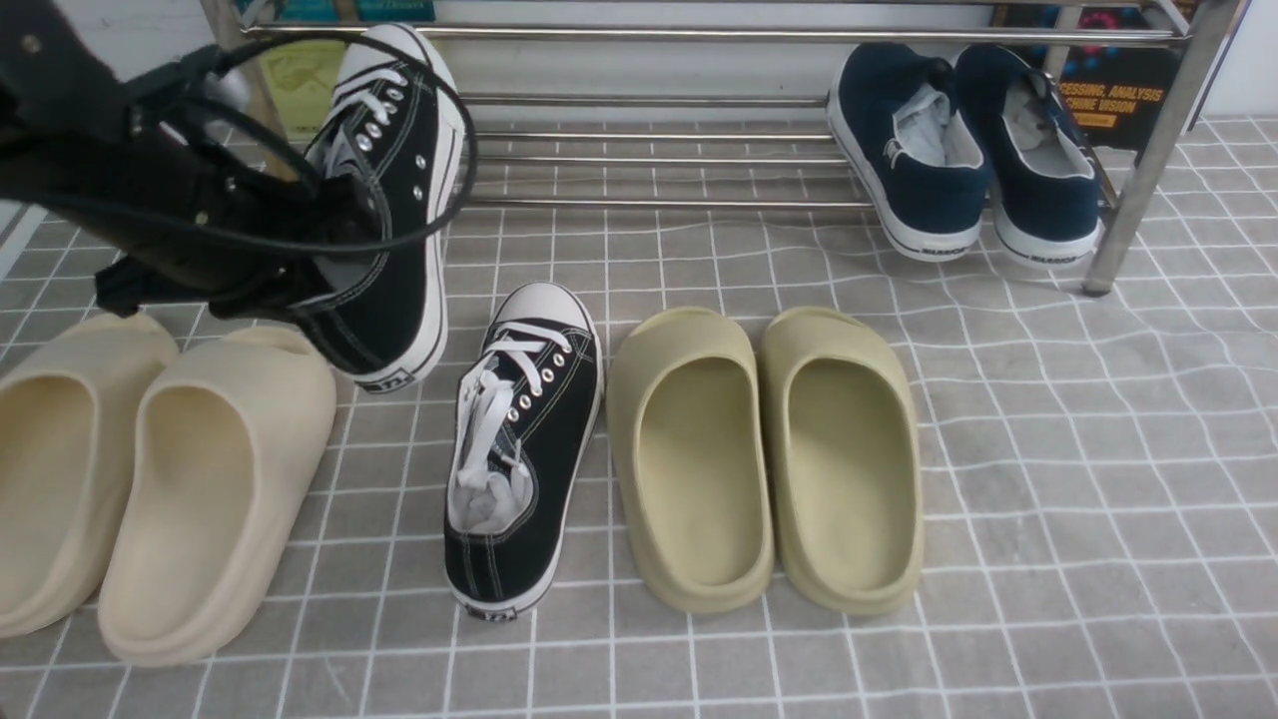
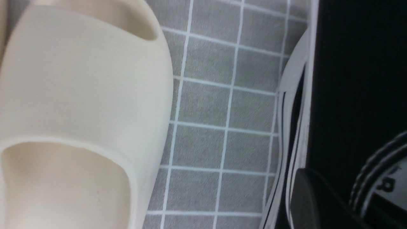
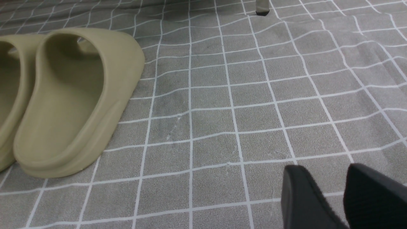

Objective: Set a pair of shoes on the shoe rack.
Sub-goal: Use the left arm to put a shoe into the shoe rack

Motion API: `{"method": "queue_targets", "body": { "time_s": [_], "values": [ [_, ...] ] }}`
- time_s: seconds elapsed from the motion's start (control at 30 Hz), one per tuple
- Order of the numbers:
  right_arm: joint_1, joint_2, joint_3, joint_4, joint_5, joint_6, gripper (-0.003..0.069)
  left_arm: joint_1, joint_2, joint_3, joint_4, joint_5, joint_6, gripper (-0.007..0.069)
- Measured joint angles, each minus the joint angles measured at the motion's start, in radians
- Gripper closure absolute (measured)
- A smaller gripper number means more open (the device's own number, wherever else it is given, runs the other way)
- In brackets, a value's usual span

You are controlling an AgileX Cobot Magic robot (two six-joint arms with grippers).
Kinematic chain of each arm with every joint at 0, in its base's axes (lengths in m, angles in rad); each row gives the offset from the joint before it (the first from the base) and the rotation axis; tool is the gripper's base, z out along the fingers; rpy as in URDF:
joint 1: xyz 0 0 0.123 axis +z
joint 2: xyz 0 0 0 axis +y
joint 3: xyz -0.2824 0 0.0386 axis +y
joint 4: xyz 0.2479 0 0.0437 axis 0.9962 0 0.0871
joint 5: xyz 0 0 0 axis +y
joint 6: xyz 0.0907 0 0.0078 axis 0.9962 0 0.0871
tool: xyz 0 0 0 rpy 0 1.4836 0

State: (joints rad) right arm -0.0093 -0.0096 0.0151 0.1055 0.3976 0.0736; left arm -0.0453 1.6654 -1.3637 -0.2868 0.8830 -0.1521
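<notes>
one black sneaker (image 1: 404, 190) in left tool (image 1: 344, 215)

At the upper right of the front view, a dark book cover (image 1: 1118, 95) reads "CESSING, ANALYSIS" above "CHINE VISION", its left part hidden. Just left of it, small lettering on the heels of two navy slip-on sneakers (image 1: 914, 150) appears to read "WARRIOR".

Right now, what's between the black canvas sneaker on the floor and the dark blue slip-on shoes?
The olive foam slides, side by side; the front view shows it.
</notes>
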Motion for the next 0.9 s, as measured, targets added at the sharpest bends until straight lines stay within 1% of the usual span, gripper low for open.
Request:
{"method": "queue_targets", "body": {
  "time_s": [0.27,0.33,0.6,0.67,0.7,0.77,0.9],
  "values": [
    [0.000,0.000,0.000,0.000,0.000,0.000,0.0421,0.000,0.209,-0.207,0.045,0.164,0.003,0.0638],
    [0.000,0.000,0.000,0.000,0.000,0.000,0.0421,0.000,0.231,-0.230,0.046,0.183,0.004,0.0638],
    [0.000,0.000,0.000,0.000,0.000,0.000,0.0421,0.000,0.258,-0.243,0.048,0.191,0.032,0.0638],
    [0.000,0.000,0.000,0.000,0.000,0.000,0.0421,0.000,0.260,-0.247,0.039,0.191,0.077,0.0638],
    [0.000,0.000,0.000,0.000,0.000,0.000,0.0421,0.000,0.260,-0.248,0.039,0.191,0.080,0.0638],
    [0.000,0.000,0.000,0.000,0.000,0.000,0.0421,-0.002,0.266,-0.249,0.055,0.232,0.107,0.0638],
    [0.000,0.000,0.000,0.000,0.000,0.000,0.0421,-0.001,0.266,-0.251,0.060,0.287,0.117,0.0638]
  ]
}}
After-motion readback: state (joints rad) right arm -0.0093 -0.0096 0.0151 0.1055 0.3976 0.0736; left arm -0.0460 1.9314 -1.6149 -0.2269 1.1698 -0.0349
